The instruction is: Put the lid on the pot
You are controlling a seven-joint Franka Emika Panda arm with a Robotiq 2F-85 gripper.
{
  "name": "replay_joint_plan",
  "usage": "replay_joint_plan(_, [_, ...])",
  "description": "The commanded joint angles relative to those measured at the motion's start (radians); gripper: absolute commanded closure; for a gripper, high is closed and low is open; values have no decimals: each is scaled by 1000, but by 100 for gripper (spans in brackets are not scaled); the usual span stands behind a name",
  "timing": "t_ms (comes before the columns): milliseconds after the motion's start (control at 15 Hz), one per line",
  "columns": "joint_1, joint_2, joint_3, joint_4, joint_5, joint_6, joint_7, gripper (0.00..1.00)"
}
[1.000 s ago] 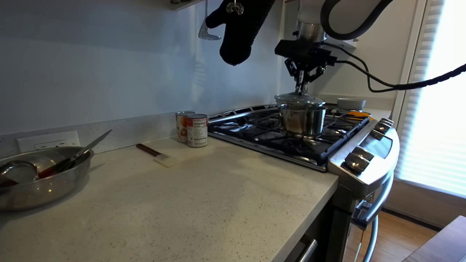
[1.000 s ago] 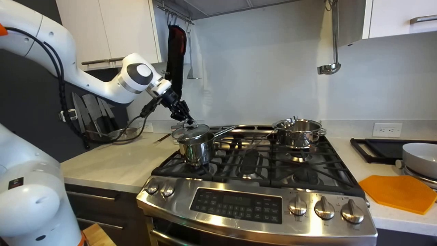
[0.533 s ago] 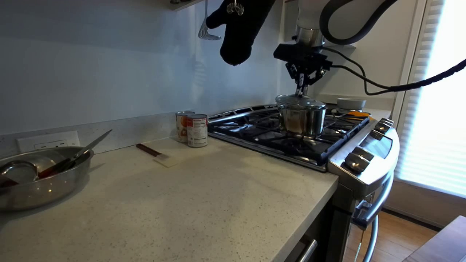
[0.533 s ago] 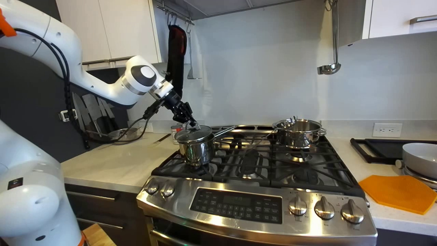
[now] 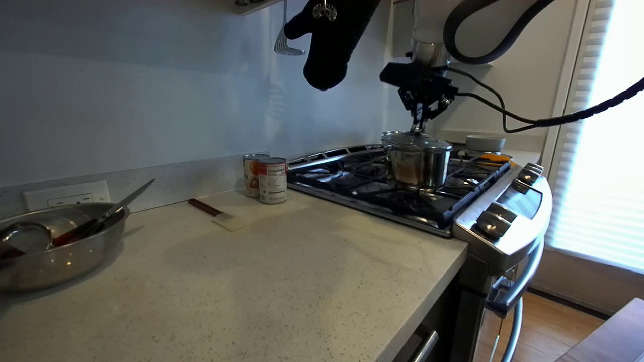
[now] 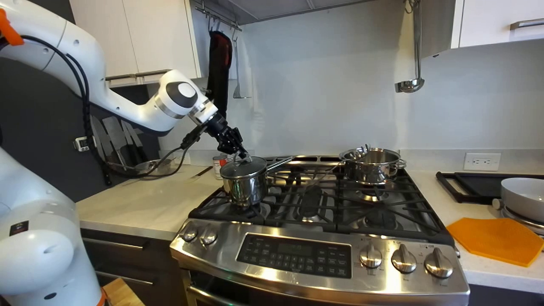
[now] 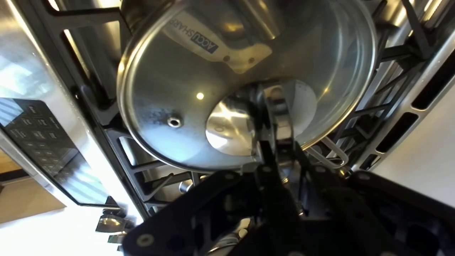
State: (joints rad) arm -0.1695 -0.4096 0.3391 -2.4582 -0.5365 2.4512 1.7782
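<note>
The clear-glass lid (image 5: 400, 140) with its metal rim lies over the top of the shiny steel pot (image 5: 417, 167). In an exterior view the lid (image 6: 238, 169) looks nearly level and lined up with the pot (image 6: 245, 191); I cannot tell if it touches the rim all round. My gripper (image 5: 417, 126) is above the lid, shut on its metal loop handle. In the wrist view the fingers (image 7: 282, 153) stand on both sides of the handle, and the inside of the pot shows through the lid.
A larger steel pot (image 6: 369, 170) stands on the stove's back right. Two cans (image 5: 272, 181) and a brush (image 5: 216, 212) are on the counter left of the stove. A steel bowl with utensils (image 5: 100, 251) stands further along. An oven mitt (image 5: 329, 55) hangs nearby.
My gripper and the lid have moved down. The lid was tilted above the pot with a visible gap; it is now nearly level on the pot's top. The gripper still holds the handle.
</note>
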Motion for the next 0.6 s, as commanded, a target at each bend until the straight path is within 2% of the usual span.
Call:
replay_joint_plan(0, [6,11,-12,22,-31,-18,42,96])
replay_joint_plan(533, [19,36,-19,32,-24,-40,29,96])
